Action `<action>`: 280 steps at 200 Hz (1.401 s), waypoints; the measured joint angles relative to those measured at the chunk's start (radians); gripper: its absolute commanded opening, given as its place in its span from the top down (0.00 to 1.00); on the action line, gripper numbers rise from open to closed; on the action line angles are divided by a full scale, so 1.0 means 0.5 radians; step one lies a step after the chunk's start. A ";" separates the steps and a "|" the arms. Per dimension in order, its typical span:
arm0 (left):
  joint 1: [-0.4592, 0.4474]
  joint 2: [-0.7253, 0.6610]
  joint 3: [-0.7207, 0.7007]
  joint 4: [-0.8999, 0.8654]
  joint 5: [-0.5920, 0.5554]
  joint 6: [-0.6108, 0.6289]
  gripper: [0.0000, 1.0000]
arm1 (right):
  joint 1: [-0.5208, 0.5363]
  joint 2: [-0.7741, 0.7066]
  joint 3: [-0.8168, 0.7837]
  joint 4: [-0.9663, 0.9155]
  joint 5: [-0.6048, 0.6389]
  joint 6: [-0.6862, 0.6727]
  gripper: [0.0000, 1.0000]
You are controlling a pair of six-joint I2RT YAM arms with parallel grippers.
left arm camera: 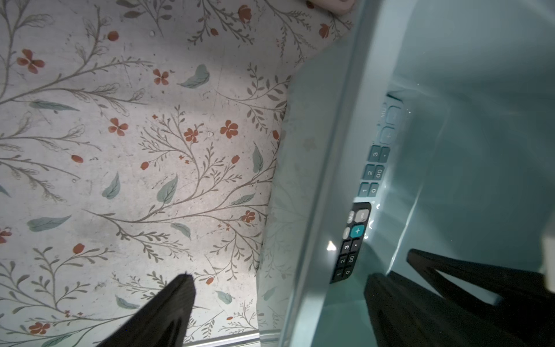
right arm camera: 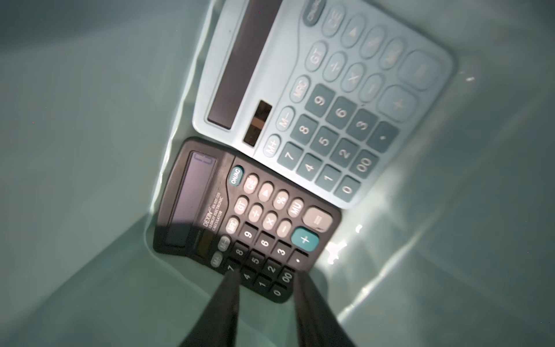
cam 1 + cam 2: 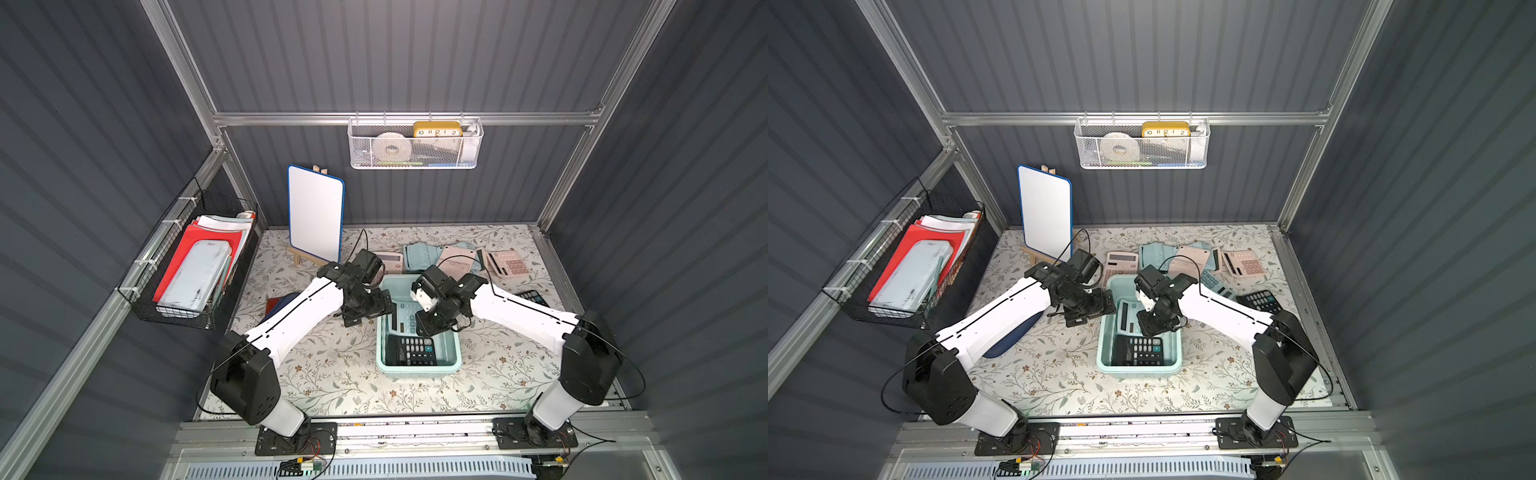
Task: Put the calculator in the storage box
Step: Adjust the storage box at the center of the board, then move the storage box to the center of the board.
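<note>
The mint-green storage box (image 3: 419,369) (image 3: 1138,368) stands mid-table. Inside lie a black calculator (image 3: 409,351) (image 2: 249,222) at the near end and a pale blue calculator (image 3: 402,318) (image 2: 327,114) behind it, its edge overlapping the black one. My left gripper (image 3: 374,318) (image 1: 280,275) is open and straddles the box's left wall (image 1: 318,186), one finger over the tablecloth and one inside. My right gripper (image 3: 432,326) (image 2: 266,272) hangs inside the box above the black calculator's lower keys. Its jaws are apart with nothing between them.
More calculators lie at the back: pink ones (image 3: 509,262) (image 3: 388,262), a blue and pink pile (image 3: 436,255), and a black one (image 3: 532,297) by the right arm. A whiteboard on an easel (image 3: 316,214) stands back left. A black wire basket (image 3: 195,266) and a white mesh basket (image 3: 415,145) hang on the walls.
</note>
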 measured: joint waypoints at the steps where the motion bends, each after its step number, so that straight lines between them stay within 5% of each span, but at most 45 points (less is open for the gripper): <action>1: 0.000 0.000 0.004 0.001 0.001 0.001 0.03 | -0.007 -0.008 0.012 -0.009 0.006 0.015 0.53; 26: 0.002 0.002 0.061 0.001 0.003 0.000 0.01 | -0.150 -0.089 0.196 -0.047 0.060 0.082 0.35; 73: 0.104 0.002 0.182 -0.023 -0.012 0.024 0.01 | -0.477 -0.350 0.134 -0.004 0.106 0.282 0.22; 126: 0.328 0.050 0.225 0.001 0.079 0.130 0.01 | -0.780 -0.423 -0.238 0.159 -0.116 0.489 0.25; 197: 0.336 0.218 0.301 0.039 0.206 0.289 0.01 | -0.713 -0.146 -0.316 0.299 -0.794 0.491 0.31; 249: 0.336 0.193 0.211 0.048 0.223 0.307 0.01 | -0.500 0.022 -0.159 0.320 -0.958 0.493 0.32; 280: 0.337 0.160 0.192 0.024 0.214 0.311 0.01 | -0.485 -0.008 -0.082 0.285 -0.887 0.510 0.22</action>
